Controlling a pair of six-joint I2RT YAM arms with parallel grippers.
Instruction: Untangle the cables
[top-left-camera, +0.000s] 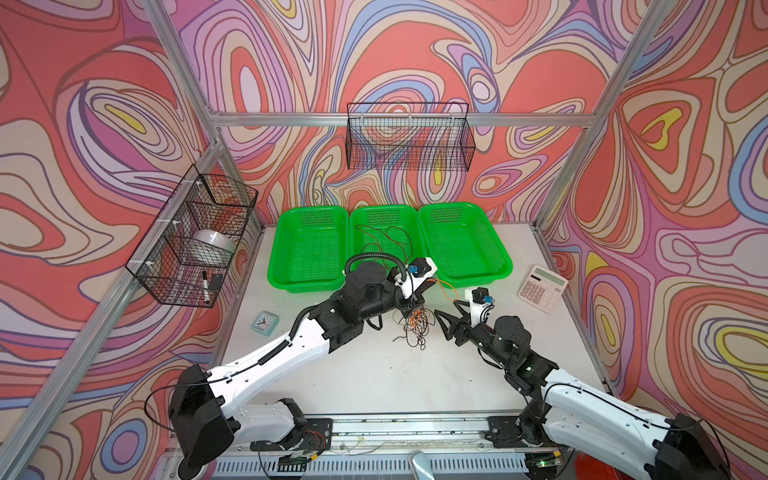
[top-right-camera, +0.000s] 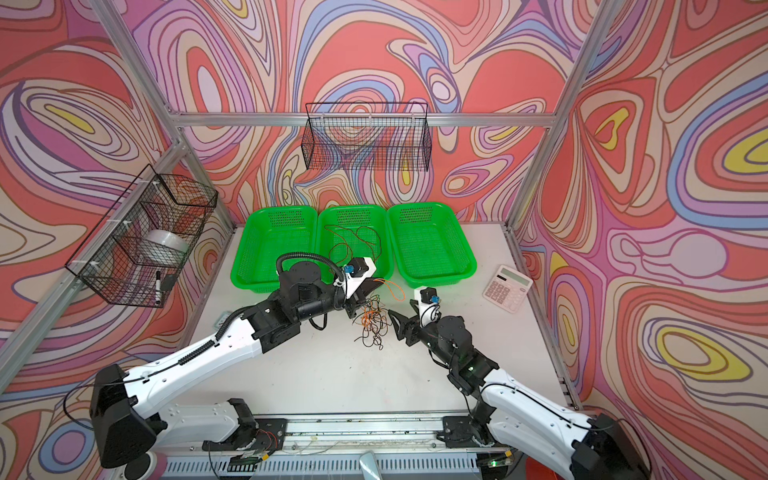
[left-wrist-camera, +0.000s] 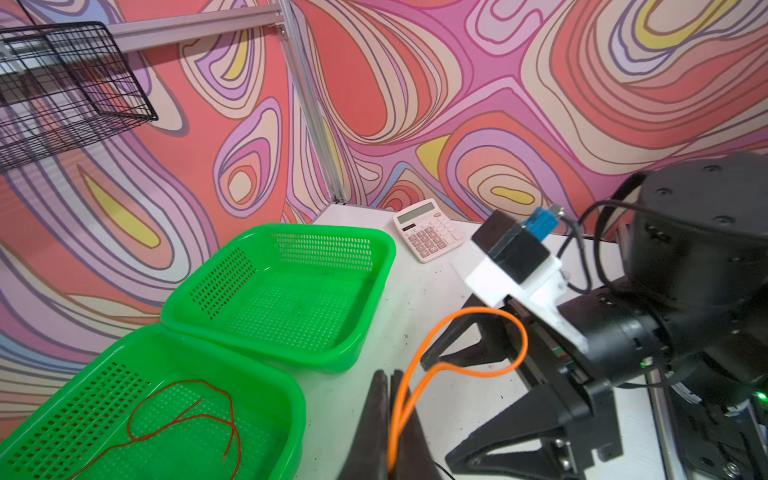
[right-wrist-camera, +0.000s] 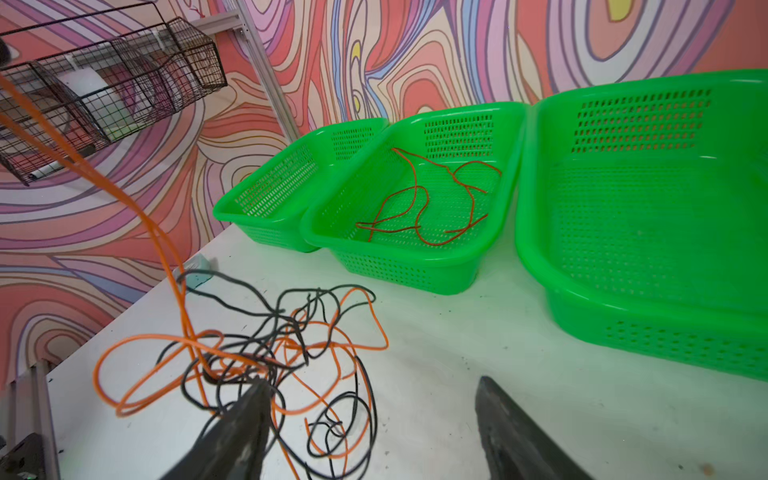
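L end effector (left-wrist-camera: 388, 375): clenched on a doubled strand of orange cable (left-wrist-camera: 478, 308), up off the table (top-left-camera: 374, 374), just right of centre in both top views. Short orange loop poking out past the fingertips. Rest of the strand hanging slack down to the tangle of cables (top-left-camera: 415, 326) directly below. Orange and black wires, knotted together, lying on the table at centre frame.

R end effector (right-wrist-camera: 370, 386): released, jaws wide, gripping nothing. Over the table, just right of the tangle. One finger (right-wrist-camera: 245, 419) by the outer loops as seen; touching or above, can't tell.

Dark red cable (right-wrist-camera: 417, 195) apart from the rest, loose in middle green basket (top-left-camera: 384, 209), upper centre of frame. Two more green baskets flanking it, L basket (top-left-camera: 309, 210) and R basket (top-left-camera: 461, 205).

Pink calculator (top-left-camera: 542, 289) near right edge of table, small clock (top-left-camera: 264, 322) toward left. Wire racks on the walls: back rack (top-left-camera: 409, 137) at upper centre, side rack (top-left-camera: 195, 237) at mid left.
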